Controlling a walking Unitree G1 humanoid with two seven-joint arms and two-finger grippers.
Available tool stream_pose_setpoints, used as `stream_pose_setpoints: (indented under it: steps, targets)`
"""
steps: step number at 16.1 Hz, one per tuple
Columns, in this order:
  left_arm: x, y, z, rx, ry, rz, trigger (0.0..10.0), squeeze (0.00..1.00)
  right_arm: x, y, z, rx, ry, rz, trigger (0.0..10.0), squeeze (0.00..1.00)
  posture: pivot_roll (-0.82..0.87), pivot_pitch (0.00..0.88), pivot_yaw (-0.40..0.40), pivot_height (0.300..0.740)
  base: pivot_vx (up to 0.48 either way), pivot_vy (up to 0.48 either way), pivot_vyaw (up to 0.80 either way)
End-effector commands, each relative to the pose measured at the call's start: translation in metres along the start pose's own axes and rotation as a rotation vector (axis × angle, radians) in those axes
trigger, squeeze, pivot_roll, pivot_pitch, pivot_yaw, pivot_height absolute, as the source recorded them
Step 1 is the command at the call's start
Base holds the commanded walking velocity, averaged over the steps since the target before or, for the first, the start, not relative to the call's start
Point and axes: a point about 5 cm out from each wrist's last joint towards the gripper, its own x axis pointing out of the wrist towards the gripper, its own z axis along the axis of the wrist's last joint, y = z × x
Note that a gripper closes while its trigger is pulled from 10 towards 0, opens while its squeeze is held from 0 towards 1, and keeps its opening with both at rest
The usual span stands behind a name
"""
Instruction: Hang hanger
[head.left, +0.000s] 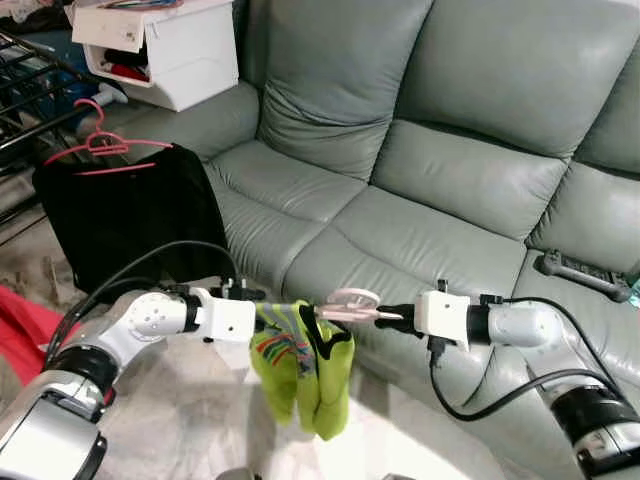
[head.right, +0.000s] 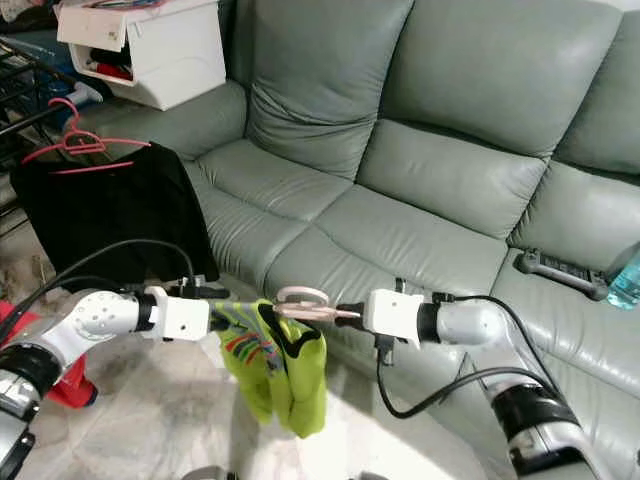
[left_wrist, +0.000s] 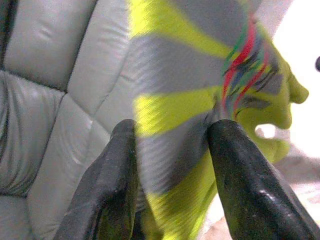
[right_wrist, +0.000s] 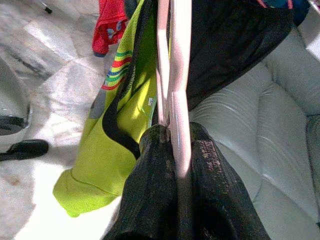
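A lime-green garment (head.left: 303, 373) with coloured stripes hangs on a pale pink hanger (head.left: 345, 305) in front of the sofa. My right gripper (head.left: 385, 313) is shut on the end of one of the hanger's arms; in the right wrist view the black fingers (right_wrist: 155, 195) pinch the pink hanger (right_wrist: 175, 90). My left gripper (head.left: 268, 318) is at the garment's other side, its fingers (left_wrist: 115, 185) open, with the green cloth (left_wrist: 185, 110) between them. A black garment (head.left: 130, 215) on a red-pink hanger (head.left: 100, 145) hangs from the dark rack (head.left: 30, 90) at the far left.
A grey leather sofa (head.left: 440, 190) lies ahead. A white storage box (head.left: 160, 50) sits on its left armrest. A black remote-like object (head.left: 580, 272) and a blue bottle (head.right: 625, 282) lie on the right seat. Red cloth (head.left: 20, 330) lies on the floor at left.
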Motion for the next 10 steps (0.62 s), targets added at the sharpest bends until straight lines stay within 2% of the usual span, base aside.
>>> stream_pose_setpoints:
  steps: [1, 7, 10]
  targets:
    - [-0.001, 0.005, 0.000, -0.005, 0.003, -0.006, 0.0, 0.00, 0.005, -0.005, 0.007, -0.041, -0.030, -0.017, 10.0, 0.00, -0.06, 0.000, 0.033, 0.740, 0.000, 0.000, 0.00]
    - [0.002, 0.011, 0.003, -0.018, -0.011, -0.010, 0.0, 0.00, 0.017, 0.000, 0.007, -0.057, -0.040, -0.001, 10.0, 0.00, -0.05, 0.000, 0.029, 0.740, 0.000, 0.000, 0.00]
    - [0.002, 0.008, 0.001, -0.026, 0.004, -0.075, 0.0, 0.00, 0.024, 0.003, 0.007, -0.063, -0.046, 0.010, 10.0, 0.00, -0.04, 0.000, 0.029, 0.740, 0.000, 0.000, 0.00]
